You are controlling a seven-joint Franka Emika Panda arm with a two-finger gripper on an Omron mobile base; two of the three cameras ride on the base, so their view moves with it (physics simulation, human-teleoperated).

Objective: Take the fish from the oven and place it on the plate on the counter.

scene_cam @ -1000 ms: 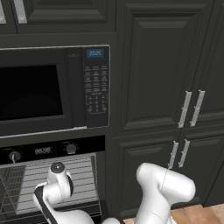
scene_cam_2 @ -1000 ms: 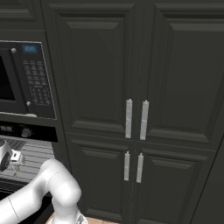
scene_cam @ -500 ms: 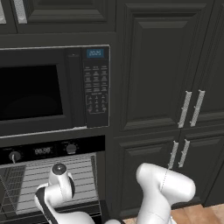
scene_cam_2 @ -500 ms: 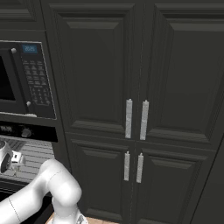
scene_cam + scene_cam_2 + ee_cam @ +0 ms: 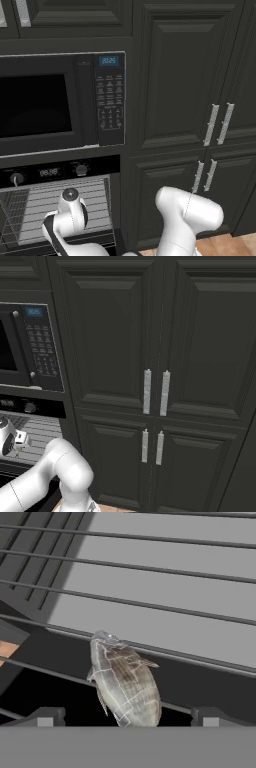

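With your gripper (image 5: 125, 717) spread wide and empty over the fish (image 5: 124, 684) lying on the oven rack (image 5: 165, 602), pinch its plump middle crosswise; it looks light, stiff, possibly slick.

You face a wall of dark panelled cabinets (image 5: 165, 336) with silver bar handles (image 5: 155, 392), a black microwave (image 5: 60, 102) built in left, wooden floor (image 5: 225, 245) below.
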